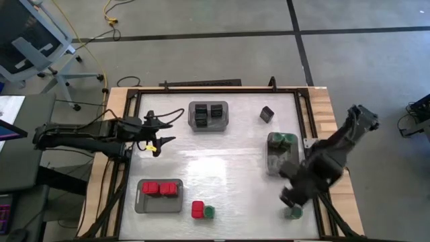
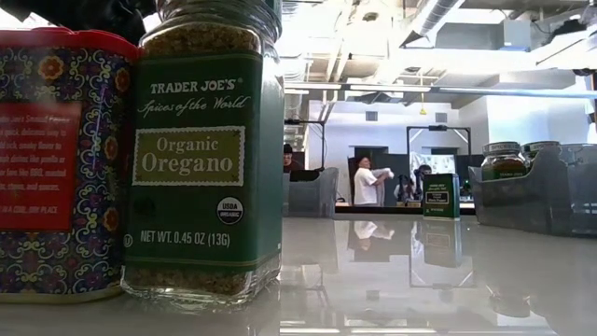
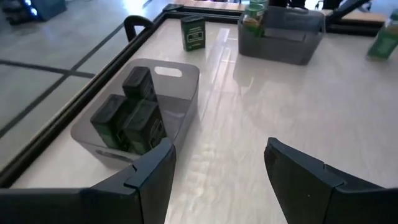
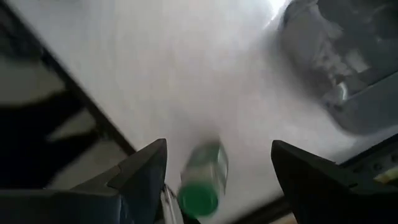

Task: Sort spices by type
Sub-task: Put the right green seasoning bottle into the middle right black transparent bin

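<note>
- Both jaws stand released: right gripper [image 4: 217, 165] hovers over a green-lidded jar [image 4: 203, 180] at the table's [image 1: 222, 168] five o'clock corner; left gripper [image 3: 217, 168] waits at nine o'clock, grasping nothing.
- Black spices [image 1: 208, 113] fill the twelve o'clock tray [image 1: 193, 124].

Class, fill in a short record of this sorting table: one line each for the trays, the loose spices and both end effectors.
black tray: three black boxes inside
red tray: two red boxes
green tray: green-lidded jars
loose black box: far side, outside the trays
loose red box: near edge, beside an oregano jar
left end effector: open, empty
right end effector: open, above a green-lidded jar
</note>
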Controlling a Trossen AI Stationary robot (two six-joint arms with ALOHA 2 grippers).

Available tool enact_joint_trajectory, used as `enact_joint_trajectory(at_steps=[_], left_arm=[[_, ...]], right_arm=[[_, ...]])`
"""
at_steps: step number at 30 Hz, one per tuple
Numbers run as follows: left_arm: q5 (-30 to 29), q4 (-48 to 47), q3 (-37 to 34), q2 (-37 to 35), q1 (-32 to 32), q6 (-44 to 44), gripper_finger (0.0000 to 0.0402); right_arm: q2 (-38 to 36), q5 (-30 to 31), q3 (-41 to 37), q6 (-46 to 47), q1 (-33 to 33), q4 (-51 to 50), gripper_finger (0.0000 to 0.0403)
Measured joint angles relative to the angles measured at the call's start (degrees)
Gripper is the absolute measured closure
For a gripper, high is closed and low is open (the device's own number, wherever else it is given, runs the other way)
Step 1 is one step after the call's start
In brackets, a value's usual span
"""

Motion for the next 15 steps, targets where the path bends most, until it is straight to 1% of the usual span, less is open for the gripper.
enact_joint_trajectory(at_steps=[4, 7, 13, 15], left_arm=[[0.0, -0.1, 0.0, 0.0, 0.0, -3.9, 0.0166], [0.0, -0.1, 0.0, 0.0, 0.0, -6.5, 0.0166], [0.0, -0.2, 0.0, 0.0, 0.0, -9.7, 0.0166], [0.0, -0.1, 0.0, 0.0, 0.0, -10.2, 0.0166]], right_arm=[[2.4, 0.0, 0.1, 0.3, 7.9, 1.1, 0.0088], [4.4, 0.0, 0.0, -0.1, 12.1, 2.7, 0.0088], [7.7, -0.7, 0.1, -1.3, 16.4, 9.1, 0.0088], [8.2, -0.8, 0.1, -2.9, 17.0, 8.9, 0.0088]])
